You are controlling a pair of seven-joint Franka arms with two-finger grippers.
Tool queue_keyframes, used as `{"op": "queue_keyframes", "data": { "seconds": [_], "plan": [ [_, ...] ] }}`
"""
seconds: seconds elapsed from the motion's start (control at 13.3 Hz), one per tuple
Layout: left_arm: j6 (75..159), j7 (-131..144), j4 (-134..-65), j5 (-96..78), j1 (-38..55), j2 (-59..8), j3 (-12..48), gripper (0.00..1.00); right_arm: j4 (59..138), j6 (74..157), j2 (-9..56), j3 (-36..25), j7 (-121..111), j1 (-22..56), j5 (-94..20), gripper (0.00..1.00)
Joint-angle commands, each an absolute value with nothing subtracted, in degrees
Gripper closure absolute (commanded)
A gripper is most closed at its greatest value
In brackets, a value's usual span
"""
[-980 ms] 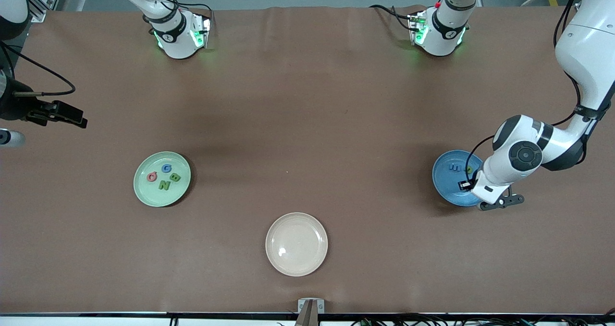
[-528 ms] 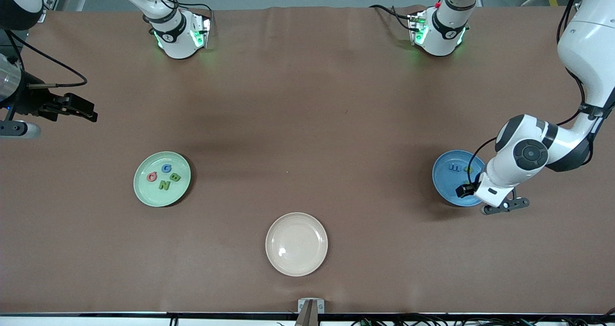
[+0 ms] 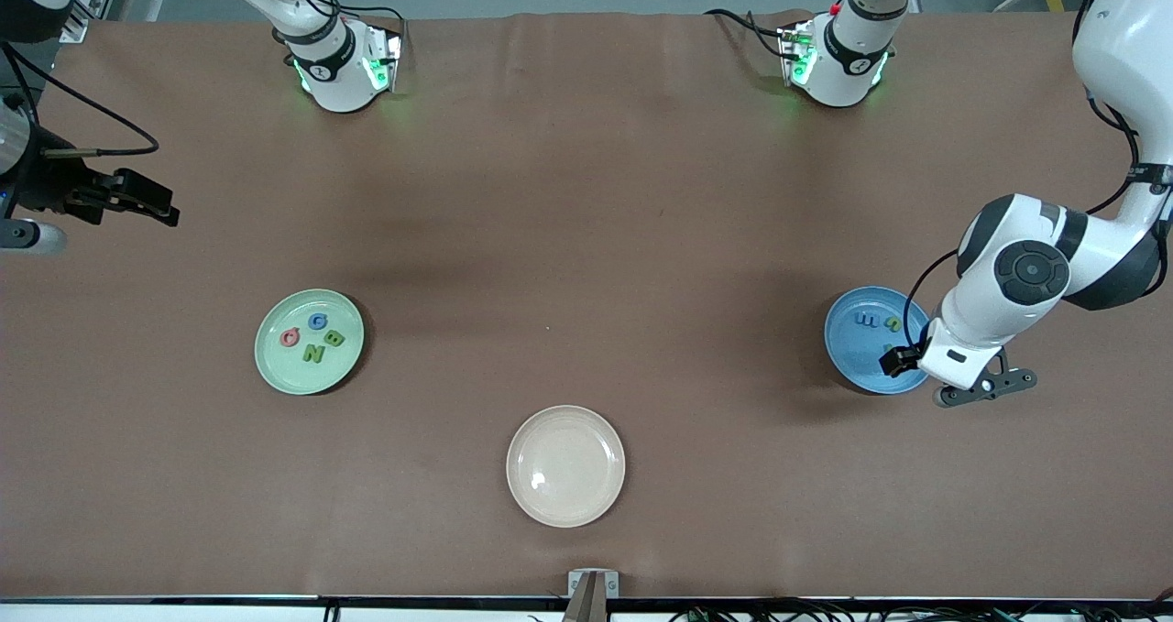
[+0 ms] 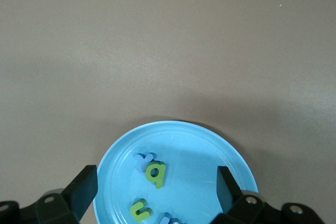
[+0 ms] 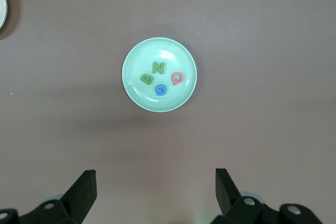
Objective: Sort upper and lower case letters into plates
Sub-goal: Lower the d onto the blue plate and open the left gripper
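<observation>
The pale mint green plate (image 3: 275, 365) lies toward the right arm's end of the table and holds a red Q, a blue G, a green B and a green N. It also shows in the right wrist view (image 5: 137, 90). The blue plate (image 3: 852, 361) lies toward the left arm's end and holds several small lower case letters, among them a green q (image 4: 156, 173) and a pale blue y (image 4: 142, 159). My left gripper (image 3: 903, 360) hangs open and empty over that plate's rim (image 4: 113, 150). My right gripper (image 3: 151, 202) is open and empty, high over the table's edge at the right arm's end.
An empty cream-beige plate (image 3: 565, 512) lies near the front edge of the table, between the two other plates. The two arm bases (image 3: 344, 63) stand along the table's back edge.
My left gripper has drifted off the blue plate's middle toward the left arm's end of the table, open and empty. My right gripper has shifted slightly at the table's edge.
</observation>
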State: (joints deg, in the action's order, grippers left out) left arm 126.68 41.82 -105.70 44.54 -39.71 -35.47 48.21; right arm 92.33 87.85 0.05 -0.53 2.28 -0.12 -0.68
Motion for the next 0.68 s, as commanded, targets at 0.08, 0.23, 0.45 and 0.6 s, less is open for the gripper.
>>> {"op": "queue_keyframes", "data": {
  "seconds": [0.08, 0.23, 0.45, 0.6],
  "plan": [
    [126.21, 41.22, -106.44, 43.51, -40.08, -34.19, 48.34, 0.00, 97.65, 88.42, -5.53, -0.18, 2.64, -0.79, -0.53, 0.00],
    [124.99, 40.35, -104.69, 43.42, -40.60, -34.62, 48.51, 0.01, 97.65, 87.81, -6.15, -0.18, 2.72, -0.79, -0.53, 0.00],
    [120.77, 33.42, -101.26, 38.70, -39.55, -34.63, 48.87, 0.01, 97.56, 87.01, -6.68, -0.09, 2.72, -0.62, -0.53, 0.00],
    [119.53, 29.20, -99.32, 32.29, -38.68, -33.67, 48.34, 0.01, 97.56, 87.10, -7.12, 0.00, 2.64, -0.53, -0.53, 0.00]
  ]
}}
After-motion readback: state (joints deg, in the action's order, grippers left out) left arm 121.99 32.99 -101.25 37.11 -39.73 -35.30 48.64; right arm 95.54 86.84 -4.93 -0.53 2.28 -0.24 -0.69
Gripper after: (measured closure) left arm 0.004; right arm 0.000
